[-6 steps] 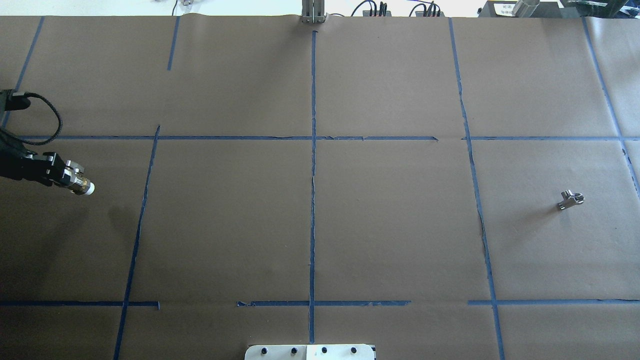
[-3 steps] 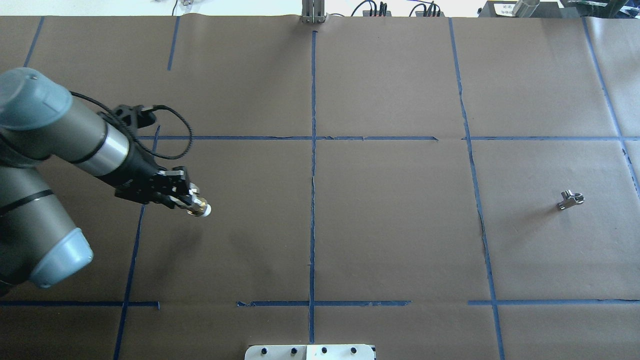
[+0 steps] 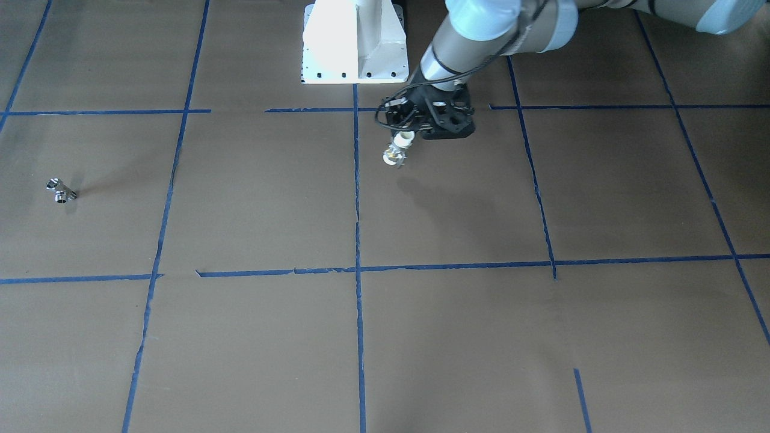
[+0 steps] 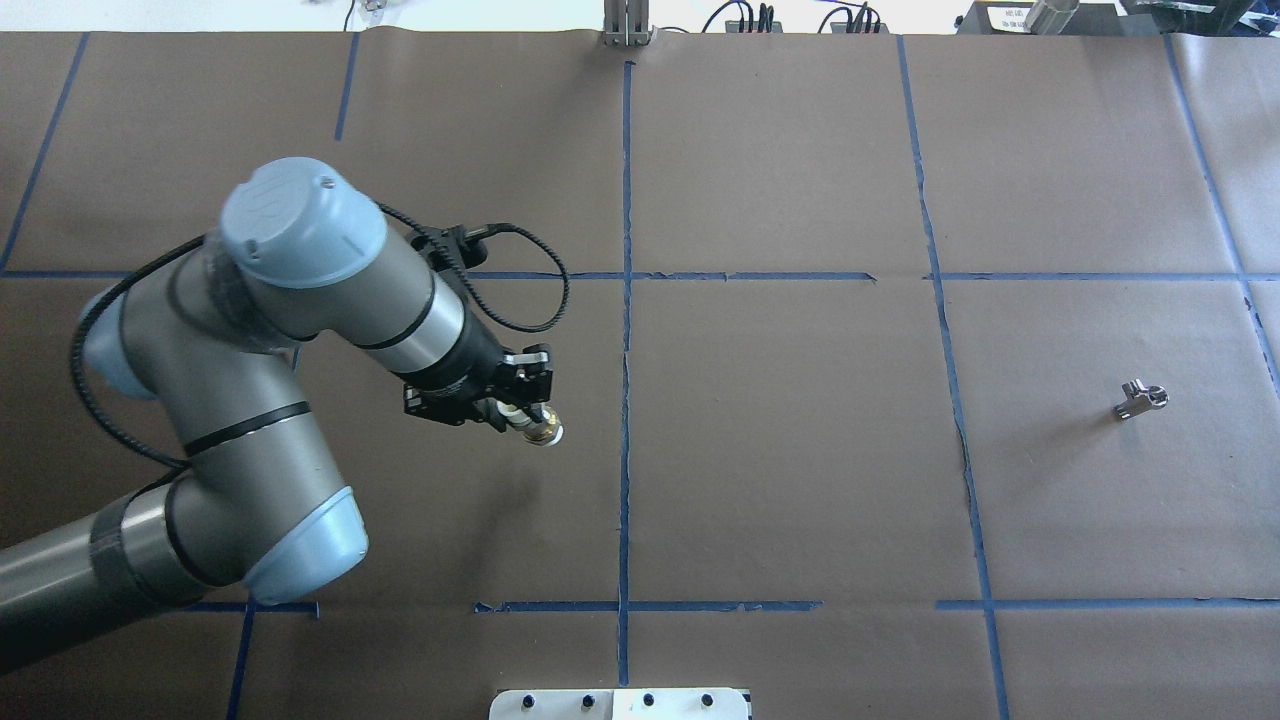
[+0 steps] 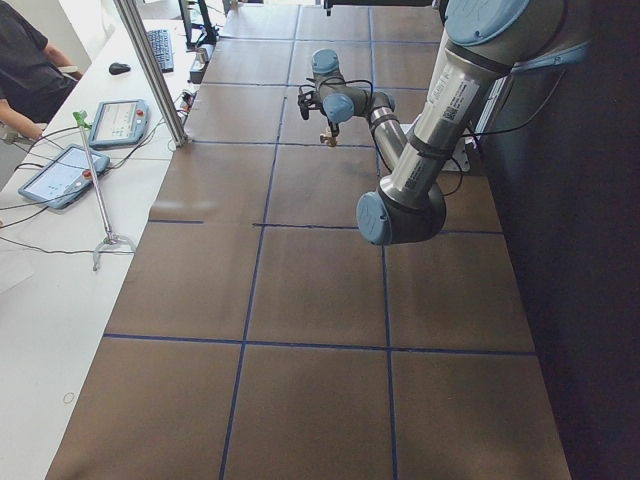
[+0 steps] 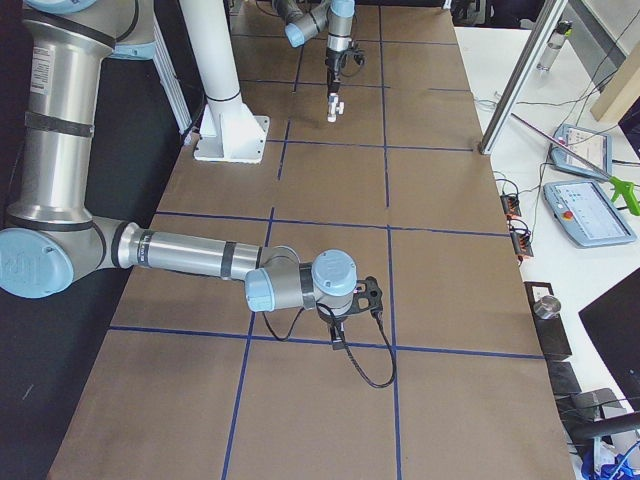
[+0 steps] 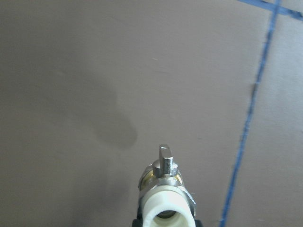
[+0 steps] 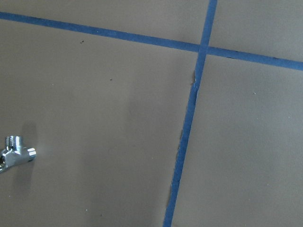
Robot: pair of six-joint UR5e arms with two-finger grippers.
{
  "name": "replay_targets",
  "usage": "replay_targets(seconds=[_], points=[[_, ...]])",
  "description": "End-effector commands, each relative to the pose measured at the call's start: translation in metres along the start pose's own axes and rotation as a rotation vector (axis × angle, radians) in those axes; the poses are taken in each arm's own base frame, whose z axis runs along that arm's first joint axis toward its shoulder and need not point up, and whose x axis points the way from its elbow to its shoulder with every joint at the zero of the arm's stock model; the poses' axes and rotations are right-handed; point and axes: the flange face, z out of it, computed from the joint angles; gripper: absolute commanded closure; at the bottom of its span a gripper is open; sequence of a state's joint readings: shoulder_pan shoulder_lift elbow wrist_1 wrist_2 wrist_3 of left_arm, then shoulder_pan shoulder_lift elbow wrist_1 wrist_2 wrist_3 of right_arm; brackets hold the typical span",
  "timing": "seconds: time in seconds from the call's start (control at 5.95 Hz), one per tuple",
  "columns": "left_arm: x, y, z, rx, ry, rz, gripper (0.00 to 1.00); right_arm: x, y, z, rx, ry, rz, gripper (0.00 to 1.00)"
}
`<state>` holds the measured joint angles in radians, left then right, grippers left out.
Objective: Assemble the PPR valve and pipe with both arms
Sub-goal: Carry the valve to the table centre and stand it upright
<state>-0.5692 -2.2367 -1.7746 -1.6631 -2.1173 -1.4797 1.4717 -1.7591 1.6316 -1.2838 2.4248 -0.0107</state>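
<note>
The silver-grey left arm (image 4: 300, 330) hangs over the brown-paper-covered table (image 4: 790, 470). Its jaws are clamped on the white plastic pipe piece with a brass collar (image 4: 543, 432), which sticks out past them, clear of the surface and just left of the centre blue tape line (image 4: 626, 420). The small chrome T-shaped valve (image 4: 1141, 399) lies alone, well apart on the right side, not yet picked up. The silver-grey right arm (image 6: 190, 255) shows only in a side view, low over the table, and we cannot tell how its jaws stand.

We judge the step in hand is carrying the pipe to a meeting point. To do it well, we stop the pipe near the centre, level and steady, with its free end turned right. The right arm should grip the valve by its body and leave the threaded end bare. We line up the two axes before any push.
</note>
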Motion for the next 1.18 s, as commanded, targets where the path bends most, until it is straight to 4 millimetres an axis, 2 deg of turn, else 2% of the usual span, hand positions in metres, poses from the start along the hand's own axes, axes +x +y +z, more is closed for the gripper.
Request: replay_targets(seconds=[0.0,0.5,0.84,1.01], points=[[0.065,-0.02,0.03,0.04,-0.036,-0.054,1.0,-0.003,0.0,0.0,0.002,-0.017,-0.003,0.0],[0.068,-0.035,0.054,0.092,-0.086,-0.075,1.0,-0.003,-0.001,-0.001,0.003,-0.017,-0.004,0.0],[0.069,-0.028,0.061,0.095,-0.093,-0.065,1.0,-0.003,0.0,-0.001,0.002,-0.017,-0.003,0.0],[0.069,-0.028,0.062,0.095,-0.093,-0.065,0.95,-0.002,0.001,0.0,0.001,-0.017,-0.002,0.0]])
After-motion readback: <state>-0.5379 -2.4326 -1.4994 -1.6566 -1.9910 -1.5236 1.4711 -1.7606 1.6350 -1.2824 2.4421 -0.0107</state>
